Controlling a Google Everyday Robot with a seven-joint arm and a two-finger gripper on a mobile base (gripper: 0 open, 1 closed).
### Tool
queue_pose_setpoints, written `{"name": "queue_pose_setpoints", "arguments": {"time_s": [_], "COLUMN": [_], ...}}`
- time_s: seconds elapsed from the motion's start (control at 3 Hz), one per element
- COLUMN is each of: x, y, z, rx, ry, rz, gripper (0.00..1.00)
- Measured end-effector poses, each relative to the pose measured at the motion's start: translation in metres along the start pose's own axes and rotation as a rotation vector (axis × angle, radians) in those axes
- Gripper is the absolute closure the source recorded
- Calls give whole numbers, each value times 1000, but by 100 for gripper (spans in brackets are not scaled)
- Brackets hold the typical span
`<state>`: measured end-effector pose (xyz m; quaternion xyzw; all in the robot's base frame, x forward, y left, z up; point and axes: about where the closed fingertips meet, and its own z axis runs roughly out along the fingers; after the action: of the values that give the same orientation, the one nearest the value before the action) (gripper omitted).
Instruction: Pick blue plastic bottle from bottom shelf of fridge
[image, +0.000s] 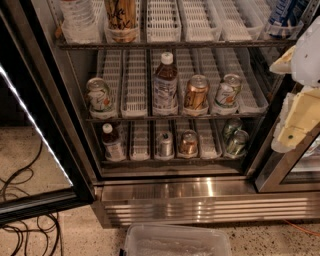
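upright in the far-left lane of the fridge (200, 199) bottom shelf: blue plastic bottle (113, 143), cans (188, 143) further right. at the right edge, well apart from it: gripper (296, 126); open or closed, cannot tell.

- The arm (306, 60) comes in at the right edge, its upper part white and rounded.
- The gripper (295, 125), cream-coloured, hangs below it at mid-height, angled down and leftward, partly cut off by the edge.
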<state>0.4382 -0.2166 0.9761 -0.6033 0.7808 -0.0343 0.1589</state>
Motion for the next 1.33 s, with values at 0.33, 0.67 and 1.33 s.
{"name": "queue_pose_setpoints", "arguments": {"time_s": [0.33,0.67,1.33], "x": [-2,-23,-156], "y": [-1,0,21], "z": [0,15,85], "rx": [5,1,-94], "ry": [-7,-94,-405], "rz": [2,62,282], "gripper": [0,0,0]}}
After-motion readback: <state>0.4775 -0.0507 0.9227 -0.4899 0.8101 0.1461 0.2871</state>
